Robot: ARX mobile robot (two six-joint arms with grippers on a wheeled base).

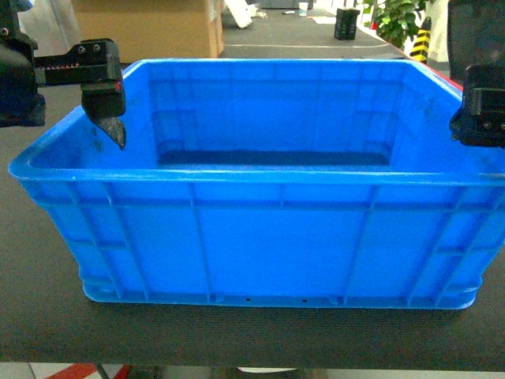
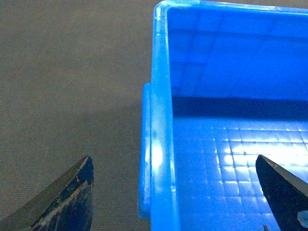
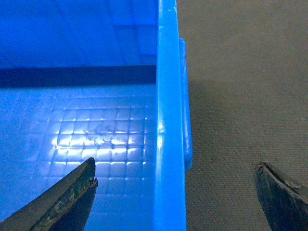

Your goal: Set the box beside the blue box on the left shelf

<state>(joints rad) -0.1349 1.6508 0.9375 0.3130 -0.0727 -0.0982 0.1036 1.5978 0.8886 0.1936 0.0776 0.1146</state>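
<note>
Box: big bright-blue crate sits on dark matte tabletop, long ribbed side wall facing head cam, open top up, nothing seen inside.
Box edges: thick rolled rim all round; near rim runs across mid head view, base lip near table's front edge. Grid-textured floor w/ glare shows in both wrist views.
L gripper: over box's left rim, one dark finger tip pointing down just inside/above the rim corner. L wrist view: fingers spread wide, rim wall running between them, one tip over table, other over crate floor. Not clamped on anything.
R gripper: at box's right rim, partly cut off by frame edge. R wrist view: fingers wide apart astride right rim, one over floor, one over table. Holding nothing.
Contact: can't tell if either gripper touches rim.
Room L: bare tabletop beside left wall.
Room R: bare tabletop beside right wall, handle lip sticks out.
Behind: cardboard box, small dark container, green plant, well apart from crate.
</note>
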